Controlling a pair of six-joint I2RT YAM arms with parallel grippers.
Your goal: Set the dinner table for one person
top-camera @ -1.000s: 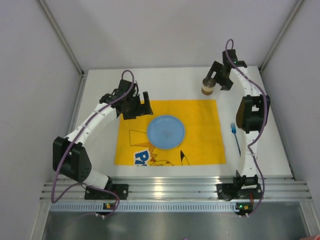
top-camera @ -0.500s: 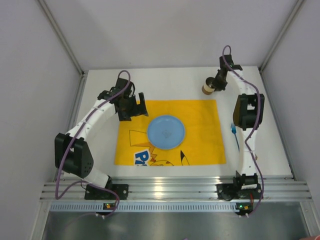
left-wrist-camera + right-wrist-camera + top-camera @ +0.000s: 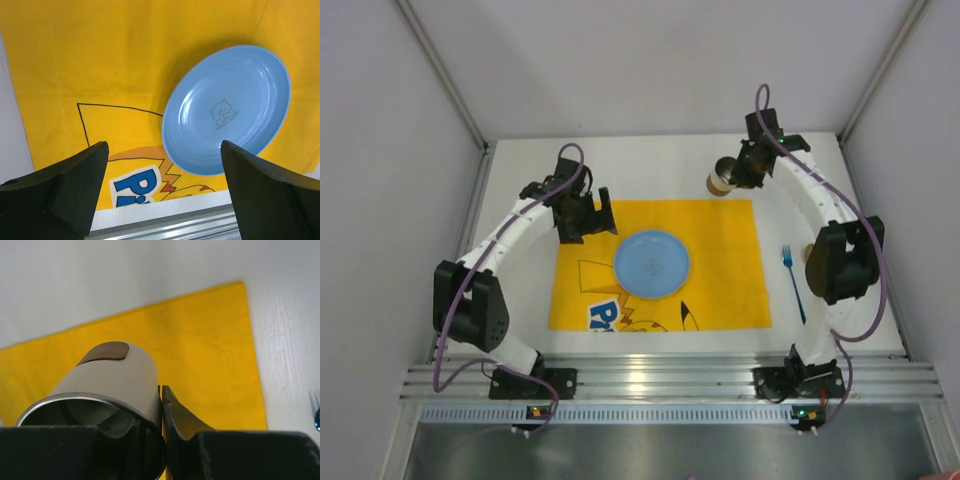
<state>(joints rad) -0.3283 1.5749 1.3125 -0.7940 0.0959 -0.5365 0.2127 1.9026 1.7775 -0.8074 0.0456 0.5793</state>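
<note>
Right wrist view – is the right tool [image 3: 159,412] holding anything?
– Clamped on the cup [image 3: 117,375] by its rim, at the yellow mat [image 3: 720,260]'s far edge. The left tool [image 3: 163,150] gapes empty. The white worktop [image 3: 660,160] lies beneath mat and plate [image 3: 652,263].

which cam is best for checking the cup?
Right wrist: the cup fills the frame's lower left, mouth toward the lens, its wall pinched between the jaws at the rim. Top external shows it only small, by the far right corner of the yellow mat. Left wrist doesn't show it.

Plate [image 3: 652,264] on mat [image 3: 730,250], fork [image 3: 791,280] right, cup [image 3: 721,180] behind plate.
</note>
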